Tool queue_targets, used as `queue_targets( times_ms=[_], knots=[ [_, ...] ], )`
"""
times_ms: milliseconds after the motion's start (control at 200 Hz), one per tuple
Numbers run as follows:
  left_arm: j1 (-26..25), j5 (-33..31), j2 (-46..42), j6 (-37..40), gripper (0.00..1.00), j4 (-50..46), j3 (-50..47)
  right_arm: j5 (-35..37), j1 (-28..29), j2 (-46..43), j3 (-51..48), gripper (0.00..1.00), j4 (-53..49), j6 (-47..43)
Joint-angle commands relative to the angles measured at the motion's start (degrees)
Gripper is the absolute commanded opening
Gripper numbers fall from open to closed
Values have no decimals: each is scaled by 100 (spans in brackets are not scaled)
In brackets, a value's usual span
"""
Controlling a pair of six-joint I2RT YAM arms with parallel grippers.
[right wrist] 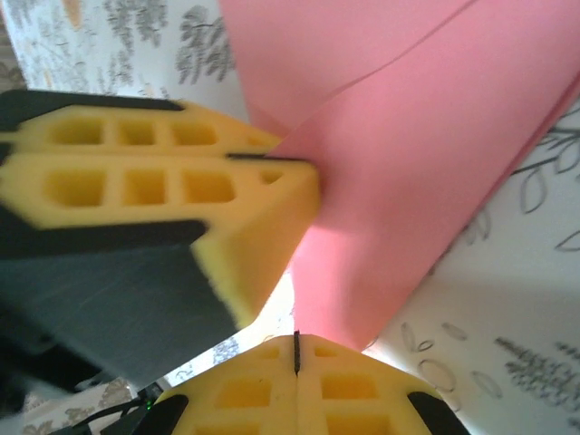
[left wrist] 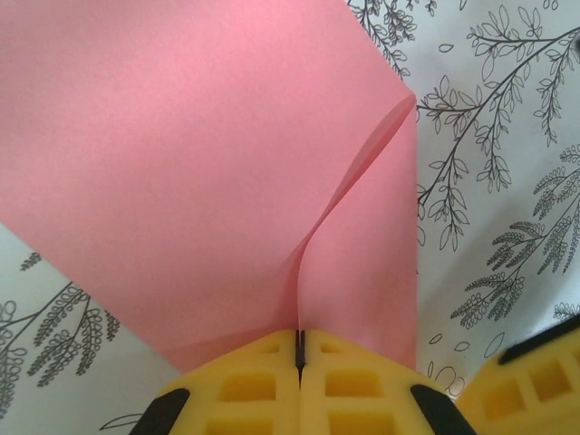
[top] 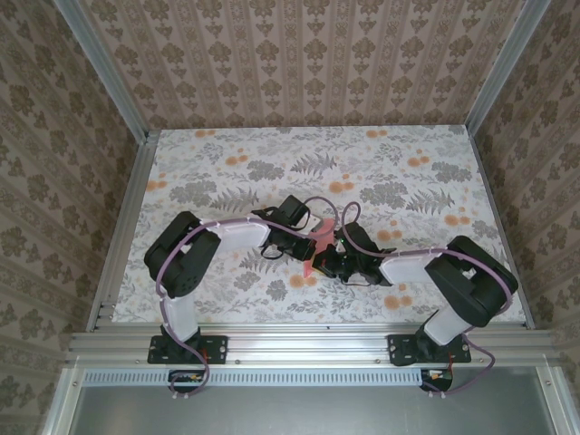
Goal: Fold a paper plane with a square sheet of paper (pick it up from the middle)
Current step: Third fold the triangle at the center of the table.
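Your left end effector [left wrist: 299,349] is clamped shut on the pink sheet of paper [left wrist: 181,163], and a curled edge rises straight out of its seam. Your right end effector [right wrist: 296,349] is also pressed closed, just beside the left. The sheet's lower edge reaches its yellow pads [right wrist: 236,390], but you cannot tell whether they pinch it. Both meet at the middle of the desk [top: 227,149], with open flowered surface on every side and the walls [top: 299,63] well apart.
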Motion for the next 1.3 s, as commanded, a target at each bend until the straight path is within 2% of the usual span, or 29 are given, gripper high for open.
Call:
queue_targets(
  times_ms=[0, 315, 565, 770, 945, 1080, 1190, 1295],
  knots=[
    [123, 31, 105, -19, 0, -180, -199, 134, 61, -153, -112, 2, -147, 72],
    [332, 461, 119, 51, 0, -93, -213, -59, 188, 434, 105, 1, 420, 256],
    [415, 550, 113, 58, 0, -65, -244, -87, 258, 783, 282, 1, 637, 330],
    [436, 570, 168, 23, 0, -47, -235, 116, 280, 875, 384, 1, -205, 162],
    [446, 633, 123, 8, 0, -88, -195, 272, 230, 313, 317, 2, -411, -108],
    [434, 793, 62, -105, 0, -177, -99, 467, -15, -316, 316, 4, -1023, -461],
    [430, 834, 42, -167, 0, -181, -99, 762, -504, -785, 370, 5, -1790, -920],
    [412, 834, 50, -164, 0, -162, -101, 726, -1012, -667, 754, 5, -2203, -1507]
  ],
)
